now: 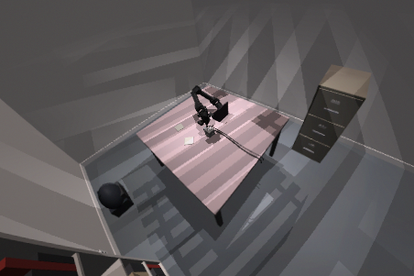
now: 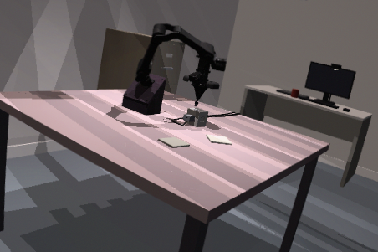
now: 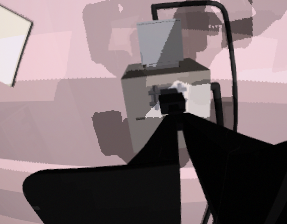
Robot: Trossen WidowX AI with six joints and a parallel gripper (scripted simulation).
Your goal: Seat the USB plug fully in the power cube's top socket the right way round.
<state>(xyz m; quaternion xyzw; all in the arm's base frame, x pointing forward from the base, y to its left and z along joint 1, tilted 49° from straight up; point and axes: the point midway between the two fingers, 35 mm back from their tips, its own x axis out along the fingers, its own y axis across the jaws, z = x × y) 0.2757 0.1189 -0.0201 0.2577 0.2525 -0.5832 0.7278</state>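
The small grey power cube (image 1: 210, 132) (image 2: 196, 117) (image 3: 137, 94) stands on the pink table (image 1: 215, 175) (image 2: 125, 143) in front of the arm's base. My gripper (image 1: 207, 125) (image 2: 196, 102) (image 3: 177, 121) points straight down over the cube's top. It is shut on the small dark USB plug (image 3: 171, 100). The plug is right at the top face of the cube. I cannot tell how deep it sits in the socket. A black cable (image 1: 238, 144) (image 2: 222, 114) (image 3: 227, 63) runs from the cube across the table and over its edge.
Two flat pale cards (image 1: 179, 126) (image 1: 189, 140) (image 2: 173, 142) (image 2: 218, 139) lie on the table near the cube; one shows in the wrist view (image 3: 7, 50). The arm's dark base block (image 1: 222, 111) (image 2: 144, 93) stands behind the cube. A filing cabinet (image 1: 336, 111) and a desk with a monitor (image 2: 330, 79) stand off the table.
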